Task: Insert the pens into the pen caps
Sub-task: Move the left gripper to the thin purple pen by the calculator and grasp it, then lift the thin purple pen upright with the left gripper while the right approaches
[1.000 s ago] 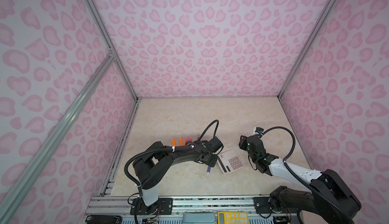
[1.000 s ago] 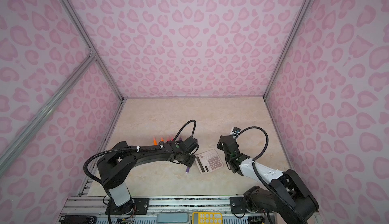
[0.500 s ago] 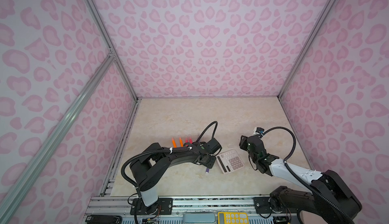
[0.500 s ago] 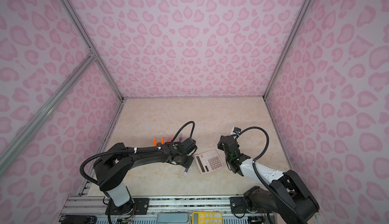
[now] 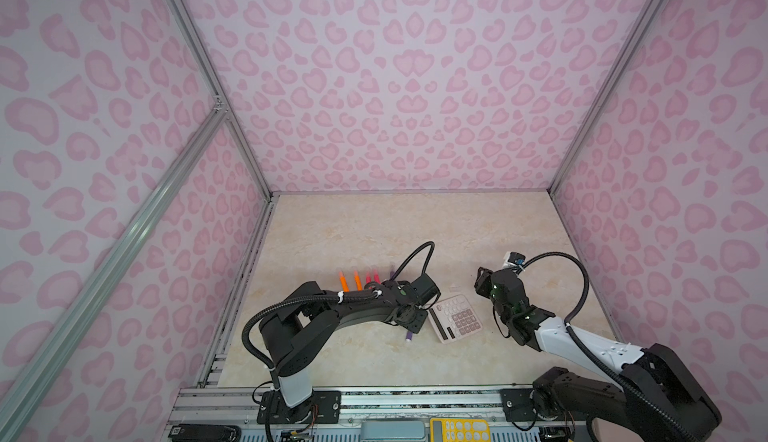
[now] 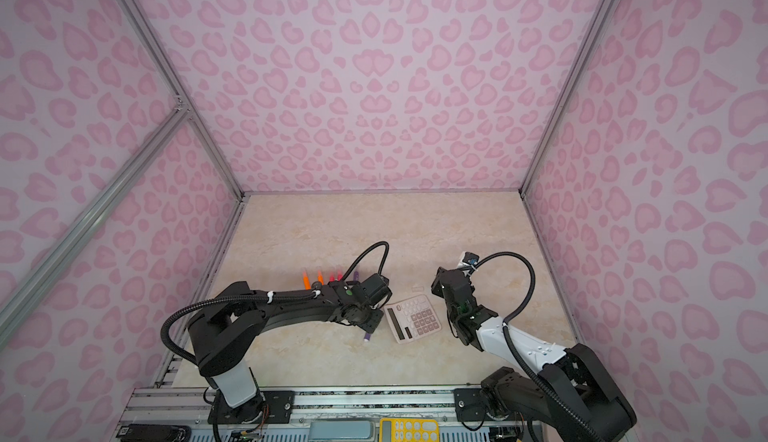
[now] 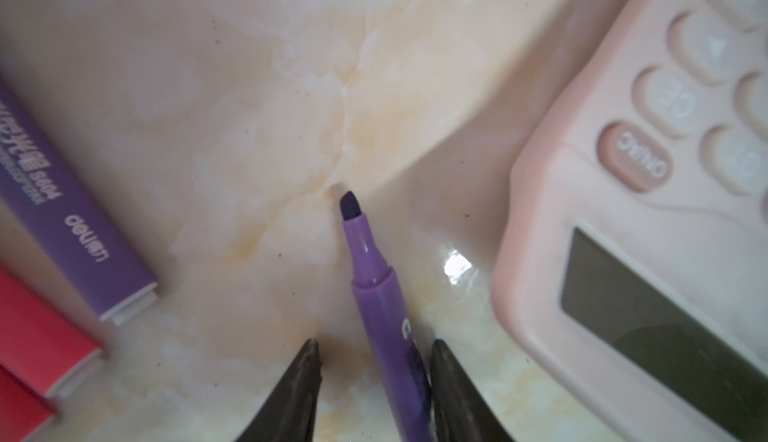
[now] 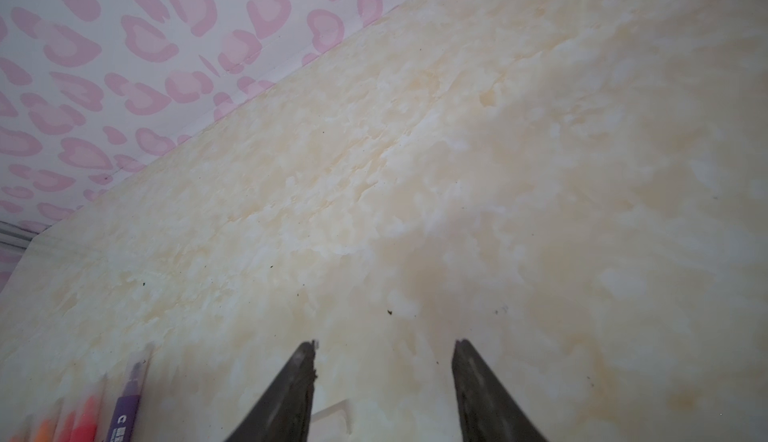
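A purple pen (image 7: 374,294) lies uncapped on the table, its dark tip bare. It sits between the fingers of my left gripper (image 7: 374,342), which is open: the pen touches one finger and a gap separates it from the other. In both top views the pen's end (image 5: 408,337) (image 6: 366,339) pokes out below that gripper. A row of orange pens (image 5: 343,281), pink-red pens (image 5: 369,280) and another purple pen (image 5: 392,271) lies behind the left arm. My right gripper (image 8: 384,342) is open and empty, with one clear pen cap (image 8: 332,415) lying beside one finger.
A pink calculator (image 5: 456,318) (image 7: 623,253) lies between the two arms, close to the left gripper. The enclosure's pink patterned walls surround the marble-look table (image 5: 415,228). The right arm's cable (image 5: 582,278) arches above its wrist.
The left arm has sunk a little over the loose purple pen and its jaws have narrowed slightly around it. The right arm has moved slightly to the right.
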Controlling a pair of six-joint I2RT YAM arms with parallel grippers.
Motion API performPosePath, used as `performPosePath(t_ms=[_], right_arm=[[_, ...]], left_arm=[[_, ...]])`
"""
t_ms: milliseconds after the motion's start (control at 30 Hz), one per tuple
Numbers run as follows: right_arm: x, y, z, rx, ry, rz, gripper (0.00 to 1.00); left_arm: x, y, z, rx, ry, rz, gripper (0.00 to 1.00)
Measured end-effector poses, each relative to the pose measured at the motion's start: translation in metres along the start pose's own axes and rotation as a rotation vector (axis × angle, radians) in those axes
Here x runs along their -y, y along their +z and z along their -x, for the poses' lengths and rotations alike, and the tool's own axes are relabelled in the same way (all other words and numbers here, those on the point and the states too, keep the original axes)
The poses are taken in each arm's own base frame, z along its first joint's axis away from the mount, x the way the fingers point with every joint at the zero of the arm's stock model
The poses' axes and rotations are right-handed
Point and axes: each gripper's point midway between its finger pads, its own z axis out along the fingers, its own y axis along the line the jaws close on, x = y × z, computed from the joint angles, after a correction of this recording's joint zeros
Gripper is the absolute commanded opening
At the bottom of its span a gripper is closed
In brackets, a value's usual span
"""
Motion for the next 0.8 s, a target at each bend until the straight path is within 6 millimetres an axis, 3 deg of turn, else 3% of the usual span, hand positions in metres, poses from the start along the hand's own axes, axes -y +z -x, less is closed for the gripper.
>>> performPosePath(t_ms=[133, 267, 467, 600, 633, 800], right_arm=[[0.0014, -0.0024, 0.0012, 0.006, 0.003, 0.0, 0.54], [0.0012, -0.0026, 0.0016, 0.008, 0.003, 0.001, 0.54], [0.0036, -0.003, -0.0016, 0.0, 0.0, -0.002, 0.54], [0.0026, -0.0054, 0.0012, 0.011, 0.008, 0.008, 0.55], [0.0034, -0.0057, 0.0004, 0.012, 0.008, 0.009, 0.55], [0.0031, -0.005, -0.004, -0.003, 0.009, 0.018, 0.55]], left_arm=[[-0.003, -0.0003, -0.0022, -0.008, 0.008, 0.016, 0.27], [-0.0033, -0.0005, -0.0028, -0.016, 0.01, 0.021, 0.23], [-0.0034, -0.0006, -0.0037, -0.02, 0.01, 0.021, 0.25], [-0.0029, 0.0002, -0.0034, -0.025, 0.01, 0.021, 0.12], [-0.003, 0.0005, -0.0033, -0.026, 0.01, 0.022, 0.04], [-0.0028, -0.001, -0.0026, -0.021, 0.009, 0.02, 0.03]])
